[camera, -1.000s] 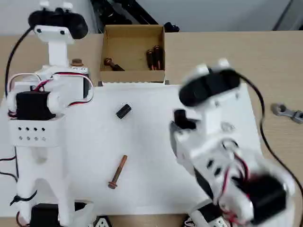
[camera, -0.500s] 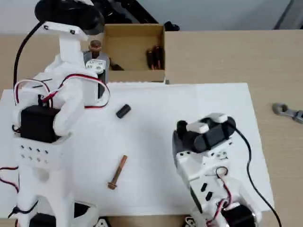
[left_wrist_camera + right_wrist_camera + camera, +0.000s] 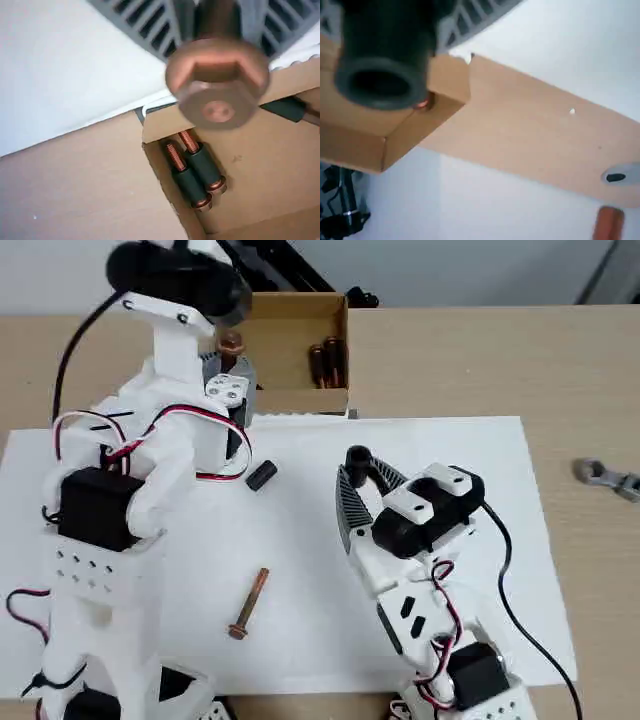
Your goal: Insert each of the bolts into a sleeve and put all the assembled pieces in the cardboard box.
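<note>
left arm brings its bolt to the box as right arm drops in with a sleeve: the left fingers (image 3: pixel 150 25) are clamped on the shank of the held bolt (image 3: pixel 231 343). its hex head faces the wrist camera, at the front left corner of the box (image 3: pixel 290 320), upper middle of the high view. the right fingers (image 3: pixel 346 502) are closed round the held sleeve (image 3: pixel 357 455) just right of centre frame, its open bore showing in the right wrist view.

over the last second the left arm has carried its bolt from the upper left rightward to the box front. the right arm has swung down from a raised pose at right and now lies low over the white sheet (image 3: pixel 480 450), fingers pointing up-frame.

the move appears to set up the mating step: each arm has one half of a pair, but bolt and sleeve are well apart and not yet lined up. two assembled pieces (image 3: pixel 328 362) lie against the box's right wall. a loose sleeve (image 3: pixel 261 476) sits left of centre on the sheet and a loose bolt (image 3: pixel 249 603) lies lower down, well apart from it, so a further pair looks left to do. a wrench (image 3: pixel 605 475) rests on the wooden surface (image 3: pixel 450 360) at the right edge.
</note>
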